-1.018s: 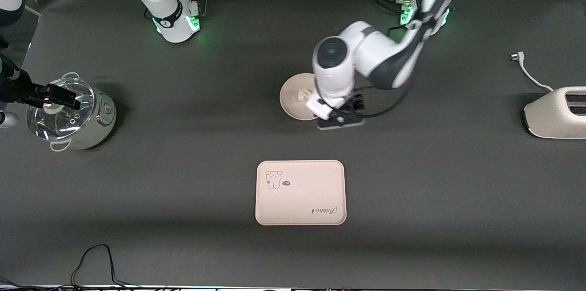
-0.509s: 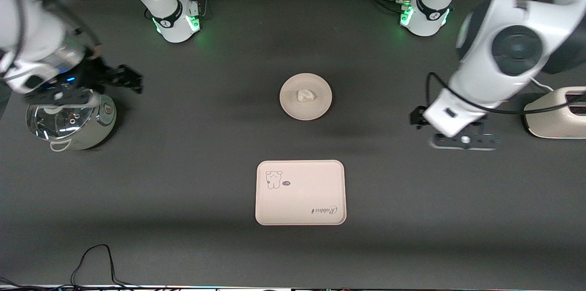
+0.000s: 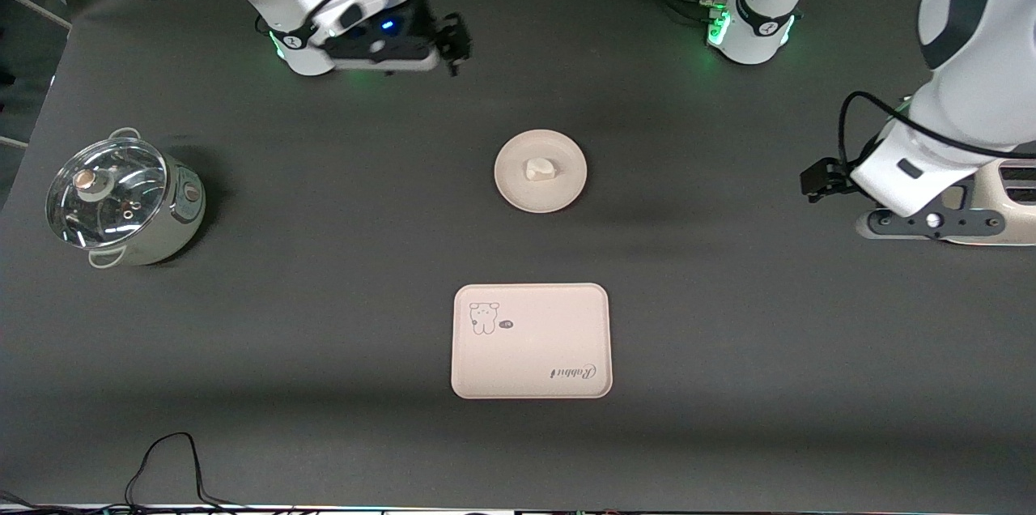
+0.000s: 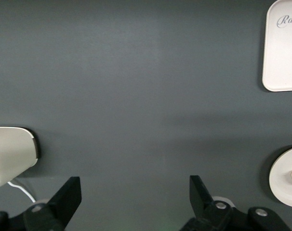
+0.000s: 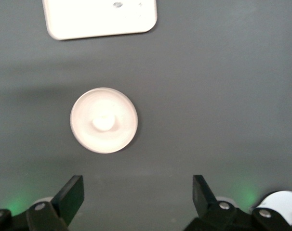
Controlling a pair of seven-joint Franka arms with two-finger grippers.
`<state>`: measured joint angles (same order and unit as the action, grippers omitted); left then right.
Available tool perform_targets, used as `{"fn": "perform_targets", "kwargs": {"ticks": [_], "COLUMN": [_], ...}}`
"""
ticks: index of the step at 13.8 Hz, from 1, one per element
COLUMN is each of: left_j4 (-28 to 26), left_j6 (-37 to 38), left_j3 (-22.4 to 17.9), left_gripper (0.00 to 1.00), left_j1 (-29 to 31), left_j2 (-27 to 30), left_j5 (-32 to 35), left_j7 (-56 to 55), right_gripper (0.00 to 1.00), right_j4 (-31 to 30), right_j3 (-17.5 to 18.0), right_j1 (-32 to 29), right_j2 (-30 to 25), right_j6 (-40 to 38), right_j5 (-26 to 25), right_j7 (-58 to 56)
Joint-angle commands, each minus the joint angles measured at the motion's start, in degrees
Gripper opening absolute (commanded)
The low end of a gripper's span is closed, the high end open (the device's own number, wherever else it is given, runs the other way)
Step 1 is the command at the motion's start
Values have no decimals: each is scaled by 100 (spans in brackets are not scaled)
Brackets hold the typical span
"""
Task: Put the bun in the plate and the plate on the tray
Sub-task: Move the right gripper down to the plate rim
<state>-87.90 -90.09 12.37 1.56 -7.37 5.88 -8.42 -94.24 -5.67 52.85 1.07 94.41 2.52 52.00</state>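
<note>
1. Your bun [image 3: 540, 168] sits in the middle of the plate [image 3: 558, 193], so the first half of the job reads as done. The plate rests on the bare mat, farther from the front camera than the tray [image 3: 530, 369] and well apart from it; that move is not yet made.
2. Left gripper [image 4: 135, 199]: up in the air beside the toaster [image 3: 1016, 203] at the left arm's end, fingers spread wide, holding nothing. It looks parked clear of the plate.
3. Right gripper [image 5: 138, 197]: high over the mat near its own base, fingers spread, empty. It faces the plate, so you could probably bring either arm in for the lift.
4. The tray is bare, rabbit drawing and script uncovered, likely kept free for the plate.
5. Only the front view shows you the lidded pot [image 3: 121, 199] at the right arm's end. The right wrist view gives plate and bun together under the open fingers, though soft, so the bun's shape is hard to read there. The left wrist view catches only the plate's edge, a tray corner and the toaster's end.
</note>
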Motion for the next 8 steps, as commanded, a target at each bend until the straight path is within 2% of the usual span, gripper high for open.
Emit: {"fn": "perform_targets", "kwargs": {"ticks": [1, 3, 5, 6, 8], "left_j4": [-43, -322, -649, -771, -1550], "left_j6": [149, 88, 35, -52, -795], "left_j3": [46, -392, -559, -604, -605], "left_gripper": [100, 100, 100, 100, 100], "left_j1": [379, 206, 222, 204, 213], "left_j2": [86, 392, 674, 788, 1349], "left_j5": [-87, -236, -446, -448, -448], "left_j7": [611, 1061, 1132, 1150, 1010], "right_gripper": [100, 100, 100, 100, 100], "right_j4": [-7, -199, -392, -637, -1549], "right_j3": [-110, -110, -128, -136, -145], "right_j1": [418, 402, 393, 393, 393], "right_j2": [269, 445, 709, 771, 693], "right_j6": [287, 647, 999, 1331, 2322], "right_j5": [248, 293, 302, 302, 293], "right_j7": [197, -48, -418, -445, -628]}}
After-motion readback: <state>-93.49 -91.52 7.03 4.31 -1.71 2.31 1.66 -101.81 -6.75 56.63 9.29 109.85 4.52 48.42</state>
